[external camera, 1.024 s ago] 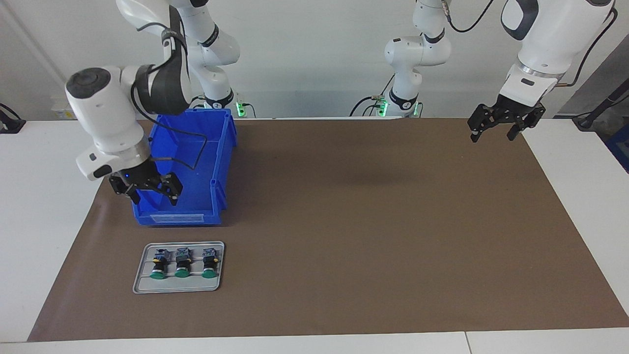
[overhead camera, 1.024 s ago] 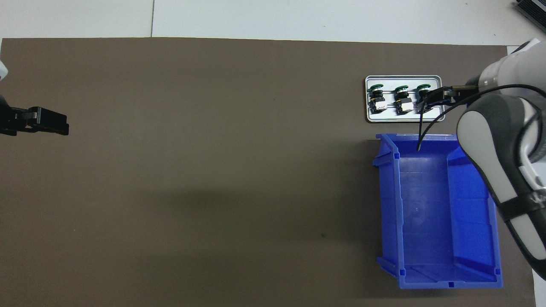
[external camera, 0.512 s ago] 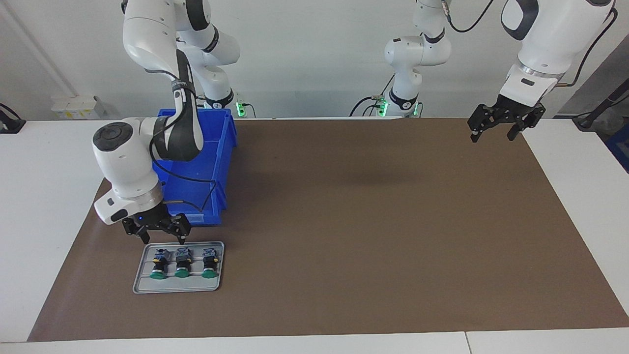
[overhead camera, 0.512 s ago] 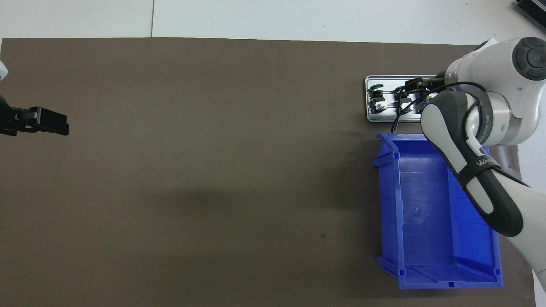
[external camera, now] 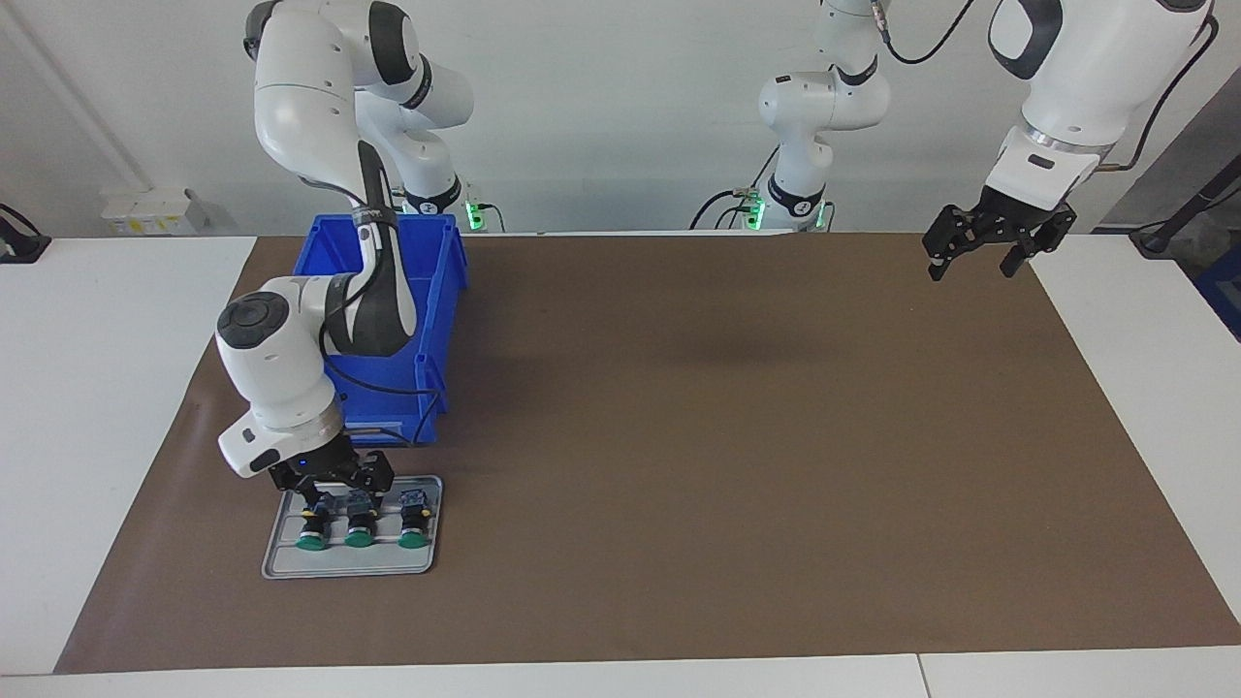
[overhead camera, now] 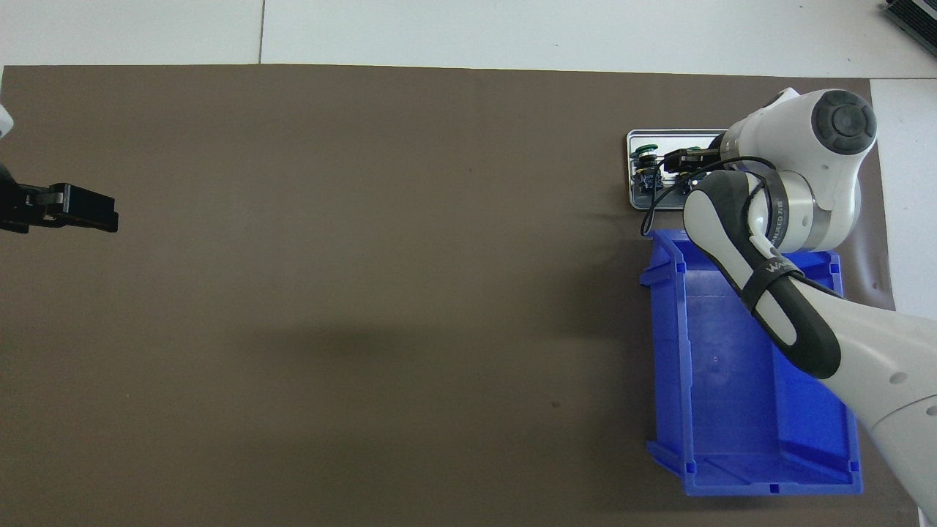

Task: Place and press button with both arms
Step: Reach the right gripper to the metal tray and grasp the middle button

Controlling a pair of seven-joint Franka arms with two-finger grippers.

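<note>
- The bench (external camera: 1115,407), white with a large brown mat (external camera: 727,436) over its middle, carries everything, and all the things sit together at the lower left of the facing view, within the right arm's reach.
- The open blue plastic bin (external camera: 438,320) stands at the left of the facing view with nothing visible inside; judging by the task, it may be meant to receive a button.
- The right arm (external camera: 291,388), white and jointed, bends down over the bin's front so that its wrist points straight at the tray.
- The left arm (external camera: 1086,87) waits raised at the upper right of the facing view, over the mat's edge; its black left claw (external camera: 974,254) hangs spread with nothing in it.
- The flat grey metal tray (external camera: 281,553) lies just below the bin in the facing view, holding three alike push-buttons in a row, apart from one another, likely to keep each easy to pick singly.
- The right claw (external camera: 334,492) is down at the tray, its fingers straddling the contact-block end of the two buttons at the tray's left in the facing view; whether they touch or pinch one I cannot tell.
- The button (external camera: 311,523) at the left of the row lies on its side, its long axis running from top to bottom of the facing view: the green round cap points down the frame, away from the robots, and the blue-and-yellow block toward the claw.
</note>
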